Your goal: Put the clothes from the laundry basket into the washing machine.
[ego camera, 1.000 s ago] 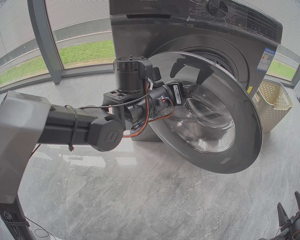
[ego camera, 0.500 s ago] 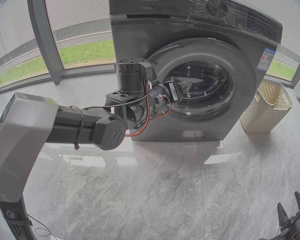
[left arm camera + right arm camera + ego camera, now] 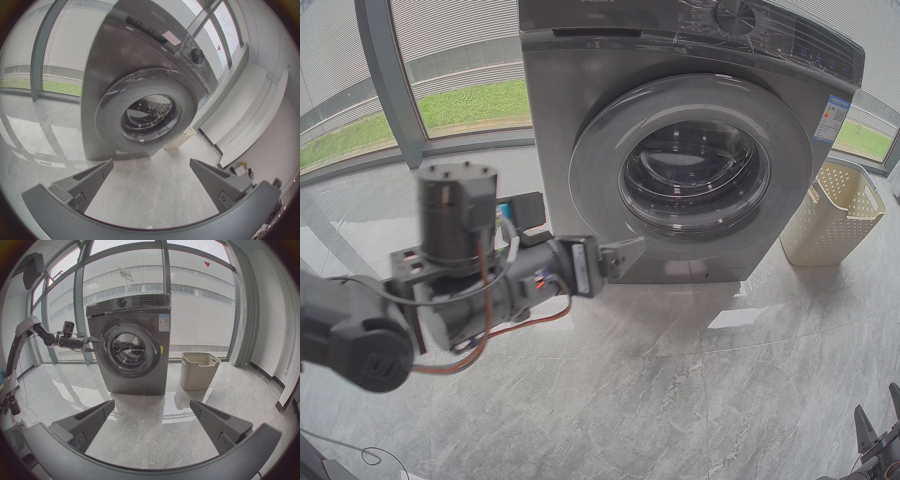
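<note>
The grey washing machine (image 3: 687,125) stands ahead with its round glass door (image 3: 694,169) shut. To its right on the floor sits the cream laundry basket (image 3: 840,212); I cannot tell what lies inside. My left gripper (image 3: 631,250) hangs open and empty in front of the machine's lower left corner, apart from the door. From the left wrist view the door (image 3: 150,115) faces the spread fingers (image 3: 93,175), and the gripper (image 3: 151,165) holds nothing. My right gripper (image 3: 151,405) is open and empty, low and far back from the machine (image 3: 131,346) and basket (image 3: 200,369).
Glossy grey tile floor (image 3: 650,387) stretches wide between me and the machine. Tall windows with dark frames (image 3: 387,81) run behind and to the left. A white wall and ledge (image 3: 250,103) lie past the basket on the right.
The machine's door swung from wide open to shut. My left arm then drew back from the door, to the left. The right gripper stayed put.
</note>
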Controlling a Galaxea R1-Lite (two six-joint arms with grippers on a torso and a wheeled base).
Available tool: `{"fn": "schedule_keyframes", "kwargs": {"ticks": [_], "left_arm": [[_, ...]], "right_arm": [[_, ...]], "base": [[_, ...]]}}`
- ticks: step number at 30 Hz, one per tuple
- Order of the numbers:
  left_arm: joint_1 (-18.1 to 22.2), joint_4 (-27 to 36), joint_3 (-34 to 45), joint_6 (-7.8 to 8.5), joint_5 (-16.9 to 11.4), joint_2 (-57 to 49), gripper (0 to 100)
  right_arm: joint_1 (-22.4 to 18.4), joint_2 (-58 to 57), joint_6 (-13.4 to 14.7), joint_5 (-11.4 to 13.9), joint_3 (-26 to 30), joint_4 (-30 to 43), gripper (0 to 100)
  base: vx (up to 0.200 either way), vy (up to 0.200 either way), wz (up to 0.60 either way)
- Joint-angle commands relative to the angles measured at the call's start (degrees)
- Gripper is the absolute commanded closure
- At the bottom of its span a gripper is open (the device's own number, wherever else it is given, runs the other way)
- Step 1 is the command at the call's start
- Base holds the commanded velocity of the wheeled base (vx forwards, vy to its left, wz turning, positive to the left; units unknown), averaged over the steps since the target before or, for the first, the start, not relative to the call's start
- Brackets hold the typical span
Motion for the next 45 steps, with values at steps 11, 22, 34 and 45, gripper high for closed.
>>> {"fn": "schedule_keyframes", "kwargs": {"ticks": [11, 22, 34, 45], "left_arm": [[15.8, 2.5, 48.3, 16.38, -0.5, -59.9, 0], [26.2, 13.7, 54.0, 17.00, -1.5, -78.5, 0], [33.4, 32.3, 54.5, 16.73, -3.0, -90.3, 0], [42.4, 32.3, 54.6, 18.84, -5.1, -95.6, 0]], "right_arm": [[0.0, -0.8, 0.0, 0.0, 0.9, 0.0, 0], [0.0, -0.8, 0.0, 0.0, 0.9, 0.0, 0], [0.0, -0.8, 0.0, 0.0, 0.9, 0.0, 0], [0.0, -0.8, 0.1, 0.0, 0.9, 0.0, 0]], "base": [[0.000, 0.000, 0.00], [0.000, 0.000, 0.00], [0.000, 0.000, 0.00], [0.000, 0.000, 0.00]]}}
